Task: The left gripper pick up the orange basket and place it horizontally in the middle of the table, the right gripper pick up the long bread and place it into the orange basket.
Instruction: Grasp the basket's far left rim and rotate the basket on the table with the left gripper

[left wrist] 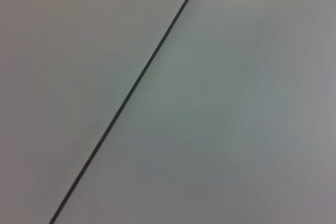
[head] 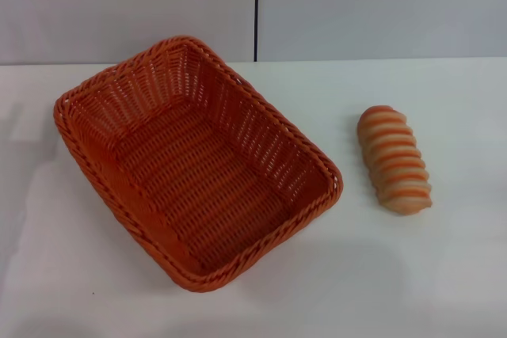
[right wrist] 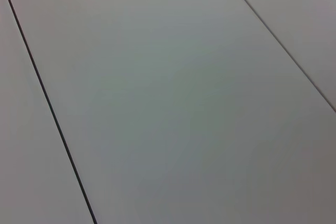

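Note:
In the head view the orange basket (head: 194, 160) lies on the white table (head: 444, 275), left of centre, turned at a slant with one corner toward the back wall. It holds nothing. The long bread (head: 394, 159), a tan loaf with orange-brown ridges, rests on the table to the basket's right, clear of the rim. Neither gripper appears in any view. Both wrist views show only plain grey panels crossed by thin dark seams.
A grey wall with a dark vertical seam (head: 256, 9) runs behind the table's far edge. Bare white tabletop stretches in front of the basket and bread and to the far right.

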